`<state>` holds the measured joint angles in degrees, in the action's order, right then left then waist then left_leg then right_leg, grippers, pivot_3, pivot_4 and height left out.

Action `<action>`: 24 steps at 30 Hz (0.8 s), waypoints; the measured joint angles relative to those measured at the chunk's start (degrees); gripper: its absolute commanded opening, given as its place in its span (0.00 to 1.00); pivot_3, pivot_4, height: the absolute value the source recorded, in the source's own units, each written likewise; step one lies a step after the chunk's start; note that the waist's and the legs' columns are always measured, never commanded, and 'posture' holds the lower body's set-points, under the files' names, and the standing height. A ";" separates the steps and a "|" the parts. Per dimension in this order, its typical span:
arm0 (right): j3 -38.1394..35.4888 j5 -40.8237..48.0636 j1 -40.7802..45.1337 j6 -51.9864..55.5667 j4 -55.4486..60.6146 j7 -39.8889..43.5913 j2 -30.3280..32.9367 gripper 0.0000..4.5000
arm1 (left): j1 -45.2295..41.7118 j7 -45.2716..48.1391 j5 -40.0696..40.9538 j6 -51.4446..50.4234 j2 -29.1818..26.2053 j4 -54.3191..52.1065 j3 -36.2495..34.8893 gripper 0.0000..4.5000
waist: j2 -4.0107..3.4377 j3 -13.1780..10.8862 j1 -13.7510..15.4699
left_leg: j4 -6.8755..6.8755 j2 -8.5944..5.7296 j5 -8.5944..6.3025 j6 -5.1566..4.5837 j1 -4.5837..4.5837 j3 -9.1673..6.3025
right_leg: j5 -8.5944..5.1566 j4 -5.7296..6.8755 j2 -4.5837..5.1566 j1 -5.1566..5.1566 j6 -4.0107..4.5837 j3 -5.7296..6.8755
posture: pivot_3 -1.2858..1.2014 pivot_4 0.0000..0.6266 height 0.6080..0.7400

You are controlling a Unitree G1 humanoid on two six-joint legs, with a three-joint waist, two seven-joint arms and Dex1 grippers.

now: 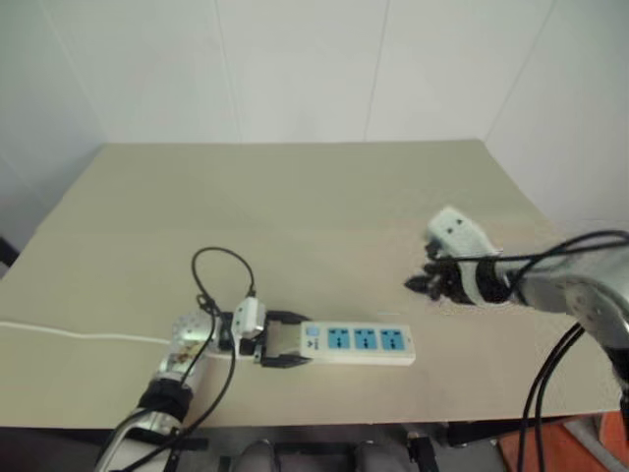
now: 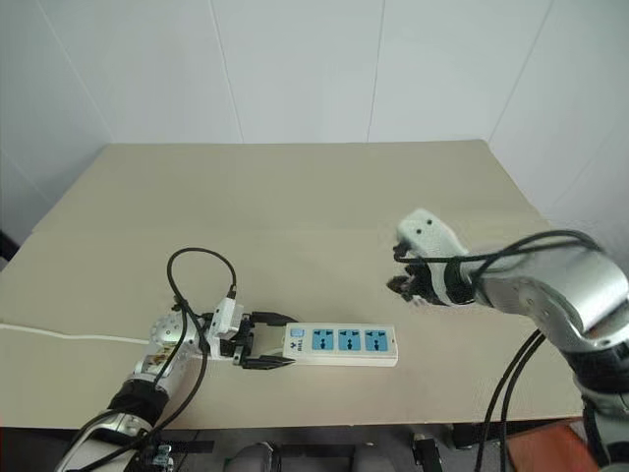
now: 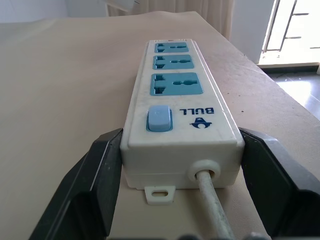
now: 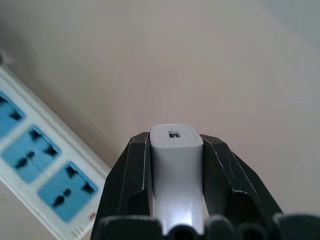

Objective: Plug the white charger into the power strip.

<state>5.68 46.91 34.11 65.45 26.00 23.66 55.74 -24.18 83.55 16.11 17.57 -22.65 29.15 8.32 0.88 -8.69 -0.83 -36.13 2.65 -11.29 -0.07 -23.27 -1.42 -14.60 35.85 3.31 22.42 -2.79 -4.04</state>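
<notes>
Presently, item one: the power strip [image 1: 344, 343], lying flat on the counter [image 1: 295, 206], three blue sockets in a row, its thin white cord [image 1: 79, 335] trailing away from the switch end. My left end effector [image 1: 283, 342] straddles that switch end, one black finger along each long side of the strip's casing. Item two: the white charger [image 4: 176, 165], clamped between the fingers of my right end effector [image 2: 401, 285], held in the air beyond the strip's far socket end, clear of it.
</notes>
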 measured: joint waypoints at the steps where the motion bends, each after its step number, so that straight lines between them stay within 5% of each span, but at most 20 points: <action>1: -0.77 -1.39 -2.19 -4.35 -0.25 1.84 -1.41 0.25 | 0.01 -0.40 -0.14 -0.66 -0.35 -0.44 0.04 0.72 | 0.01 0.01 -0.02 | -0.04 0.00 0.00 0.00 0.03 0.01 | -0.03 0.02 0.00 -0.03 -0.05 -0.01 | 0.52 0.24 1.00; 8: -3.07 -9.58 -10.00 -33.62 -8.39 16.54 -15.72 0.25 | 1.63 -5.39 -0.73 -8.46 -2.55 -6.17 0.35 0.72 | 0.01 0.00 -0.56 | -0.14 0.07 0.01 -0.01 0.31 -0.01 | -0.07 0.16 -0.13 -0.20 -0.25 -0.09 | 0.52 0.24 1.00; 24: -0.14 -13.98 -1.68 -57.86 -47.46 51.54 -39.29 0.25 | 7.46 -8.85 1.41 -17.10 -6.27 -17.52 0.19 0.72 | -0.01 0.00 -0.75 | 0.15 0.12 0.01 -0.01 0.41 -0.01 | 0.11 0.23 -0.21 -0.13 0.27 -0.09 | 0.52 0.24 1.00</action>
<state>5.54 32.93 32.44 7.59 -21.46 75.20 16.44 -16.72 74.70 17.53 0.46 -28.92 11.64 8.51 0.87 -8.69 -1.58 -35.98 2.76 -11.27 -0.08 -22.86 -1.43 -14.49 36.08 3.09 22.29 -2.52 -4.13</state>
